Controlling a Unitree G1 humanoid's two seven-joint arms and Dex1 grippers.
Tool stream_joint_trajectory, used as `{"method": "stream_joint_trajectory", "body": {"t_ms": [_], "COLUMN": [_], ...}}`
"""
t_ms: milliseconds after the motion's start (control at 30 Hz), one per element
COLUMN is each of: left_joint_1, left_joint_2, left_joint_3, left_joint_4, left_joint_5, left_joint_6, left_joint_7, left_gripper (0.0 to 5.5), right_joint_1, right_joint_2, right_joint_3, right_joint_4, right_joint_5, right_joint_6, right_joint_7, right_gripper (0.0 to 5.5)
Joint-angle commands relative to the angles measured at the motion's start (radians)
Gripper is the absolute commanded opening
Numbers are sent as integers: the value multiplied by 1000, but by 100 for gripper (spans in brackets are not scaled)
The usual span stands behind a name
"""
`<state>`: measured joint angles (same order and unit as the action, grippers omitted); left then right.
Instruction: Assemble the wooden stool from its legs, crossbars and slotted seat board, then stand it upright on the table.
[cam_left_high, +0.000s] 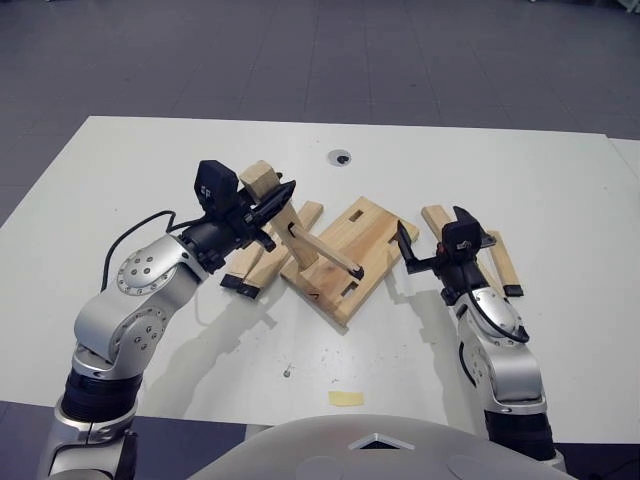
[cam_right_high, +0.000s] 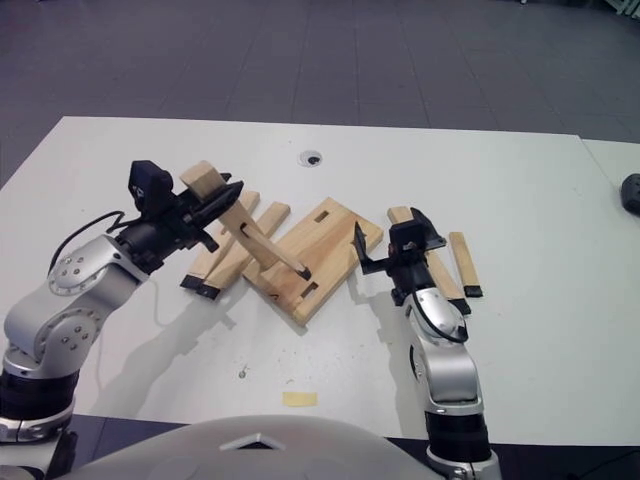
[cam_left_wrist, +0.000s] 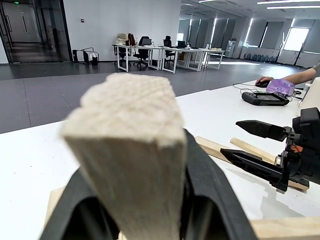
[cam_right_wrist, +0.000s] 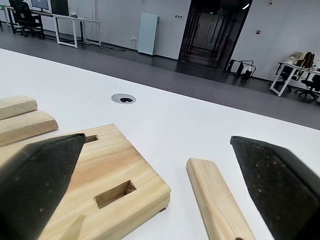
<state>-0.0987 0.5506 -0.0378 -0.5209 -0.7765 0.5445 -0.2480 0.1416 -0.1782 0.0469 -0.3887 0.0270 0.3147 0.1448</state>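
A white table (cam_left_high: 150, 170) stands in an open hall. From the head, the left pincer (cam_left_high: 278, 203) pinches a leg (cam_left_high: 262, 182) tilted over the seat board (cam_left_high: 368, 235), and the right pincer (cam_left_high: 430, 220) hangs spread just beside the board. The left wrist shows the leg clamped. The right wrist shows fingers (cam_right_wrist: 40, 175) wide apart over the board, near a bar (cam_right_wrist: 215, 200).

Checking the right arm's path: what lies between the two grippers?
The seat board, with the held leg slanting onto it, in the eye views.

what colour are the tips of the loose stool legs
Black tips, clearest in the left eye view.
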Motion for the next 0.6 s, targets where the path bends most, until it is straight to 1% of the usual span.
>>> {"method": "stream_joint_trajectory", "body": {"t_ms": [33,100,133,233,300,400,533,600], "left_joint_1": [-22,-52,-67,-137,-193,-285,-476,-551], "left_joint_2": [-62,-87,-96,-118,-113,-92,-58,-31], "left_joint_3": [-15,0,14,64,88,130,255,329], "left_joint_4": [29,9,-6,-54,-70,-72,-18,44], "left_joint_5": [-14,-40,-61,-149,-197,-266,-441,-527], "left_joint_6": [95,93,88,99,118,151,164,160], "left_joint_7": [37,31,19,10,13,29,95,118], "left_gripper": [106,105,142,191,222,284,357,381], "right_joint_1": [-20,-23,-22,-18,-15,-14,-18,-17], "right_joint_2": [16,19,20,24,29,38,45,46], "right_joint_3": [13,18,20,21,25,32,32,33], "right_joint_4": [13,18,18,21,27,35,44,48], "right_joint_5": [-6,-10,-12,-13,-14,-16,-17,-19], "right_joint_6": [-3,-5,-6,-8,-13,-20,-25,-28], "right_joint_7": [-6,-4,-4,-7,-9,-13,-15,-15], "right_gripper": [540,540,540,540,540,540,540,540]}}
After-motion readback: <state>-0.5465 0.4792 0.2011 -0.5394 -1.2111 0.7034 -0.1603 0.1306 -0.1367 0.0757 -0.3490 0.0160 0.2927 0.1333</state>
